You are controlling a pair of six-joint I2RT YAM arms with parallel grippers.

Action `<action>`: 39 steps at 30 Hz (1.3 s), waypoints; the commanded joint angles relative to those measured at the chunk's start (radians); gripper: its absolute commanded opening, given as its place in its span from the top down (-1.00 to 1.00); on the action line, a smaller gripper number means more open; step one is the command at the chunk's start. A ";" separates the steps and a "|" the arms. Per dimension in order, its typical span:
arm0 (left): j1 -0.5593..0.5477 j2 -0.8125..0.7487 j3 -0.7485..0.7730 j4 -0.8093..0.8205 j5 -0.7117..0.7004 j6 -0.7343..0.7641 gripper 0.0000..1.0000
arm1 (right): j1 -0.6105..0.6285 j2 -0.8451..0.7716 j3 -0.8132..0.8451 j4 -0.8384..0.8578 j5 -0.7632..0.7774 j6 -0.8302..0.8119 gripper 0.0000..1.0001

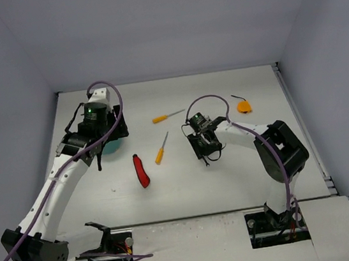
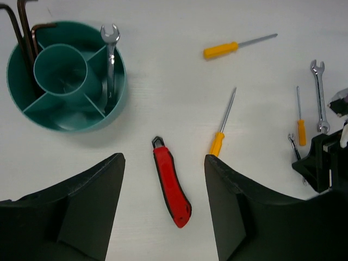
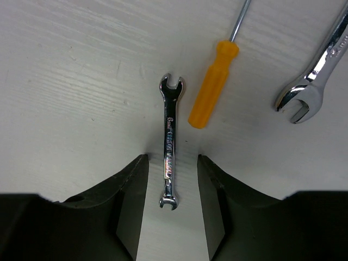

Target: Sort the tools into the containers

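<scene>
Left jaws apart, holding nothing, over the table (image 1: 188, 186) near the teal tub (image 2: 116, 100). In the top view the wrist hides most of the tub. A silver wrench (image 2: 110, 60) leans in a right-side compartment. The dark hex keys (image 2: 22, 32) stand in a left one, with their tops cut off by the frame. The folding knife (image 2: 171, 187) lies loose on the table.

Right jaws apart, straddling a small wrench (image 3: 169, 130) that lies flat, with a gap on both sides. Beside it are a screwdriver (image 3: 212, 87), its shaft cut off, and a larger wrench (image 3: 312, 76), cut off by the frame corner.
</scene>
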 commanded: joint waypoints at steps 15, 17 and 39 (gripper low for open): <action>-0.007 -0.149 -0.066 -0.021 0.011 -0.004 -0.14 | 0.025 0.156 0.127 -0.172 -0.007 0.025 0.60; -0.008 -0.154 -0.068 -0.019 0.016 -0.013 -0.14 | 0.046 0.178 0.141 -0.184 -0.013 0.025 0.81; -0.045 -0.108 -0.348 0.435 0.243 -0.373 -0.14 | 0.203 -0.061 0.158 0.076 -0.040 0.007 1.00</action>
